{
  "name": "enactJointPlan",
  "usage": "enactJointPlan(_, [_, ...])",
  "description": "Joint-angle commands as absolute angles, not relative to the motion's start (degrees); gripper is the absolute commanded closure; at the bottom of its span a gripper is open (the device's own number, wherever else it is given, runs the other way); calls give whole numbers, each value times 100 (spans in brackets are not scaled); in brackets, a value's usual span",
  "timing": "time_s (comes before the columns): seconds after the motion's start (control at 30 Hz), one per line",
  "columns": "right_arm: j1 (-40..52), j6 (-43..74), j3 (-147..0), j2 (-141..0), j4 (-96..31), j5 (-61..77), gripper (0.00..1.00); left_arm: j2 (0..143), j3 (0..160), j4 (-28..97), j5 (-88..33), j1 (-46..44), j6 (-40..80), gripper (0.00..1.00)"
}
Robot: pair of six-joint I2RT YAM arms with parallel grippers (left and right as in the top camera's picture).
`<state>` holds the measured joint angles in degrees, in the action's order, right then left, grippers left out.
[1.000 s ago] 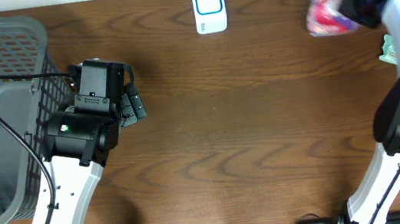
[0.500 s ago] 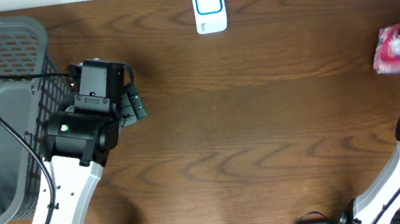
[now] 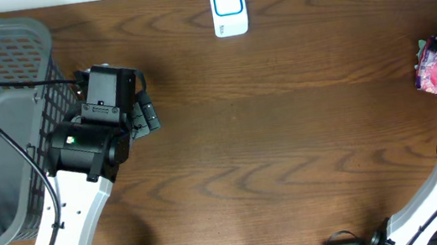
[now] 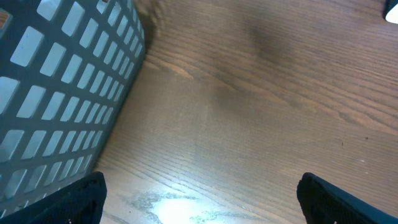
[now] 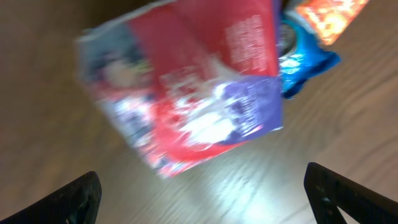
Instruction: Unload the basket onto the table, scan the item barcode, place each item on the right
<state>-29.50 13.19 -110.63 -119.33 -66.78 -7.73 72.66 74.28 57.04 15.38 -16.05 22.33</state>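
Right gripper [image 5: 208, 196] hovering wide open, empty, over pack [image 5: 186, 93] (parked right edge, clear of scanner [image 3: 229, 7]); left gripper [image 4: 199, 199] waiting open, empty.

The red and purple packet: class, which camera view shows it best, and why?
The right wrist view: the packet is large in the frame, though blurred. Overhead shows it small at the picture's right edge; the left wrist view misses it entirely.
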Motion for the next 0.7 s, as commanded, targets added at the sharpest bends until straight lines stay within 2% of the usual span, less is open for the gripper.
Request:
enactJointPlan(0.0, [-2919, 1417, -11187, -10989, -6735, 412, 1, 7286, 7415, 5723, 1610, -1581, 2261, 2])
enactJointPlan(0.1, [-2897, 1319, -11181, -10259, -7146, 930, 1, 7286, 7415, 5723, 1610, -1581, 2261, 2])
enactJointPlan(0.33, [-2491, 1293, -10851, -8912, -7911, 980, 1, 7286, 7415, 5723, 1610, -1581, 2261, 2])
enactJointPlan(0.67, [-1291, 1238, -8468, -6748, -7830, 1105, 1, 7286, 7415, 5723, 1610, -1581, 2261, 2])
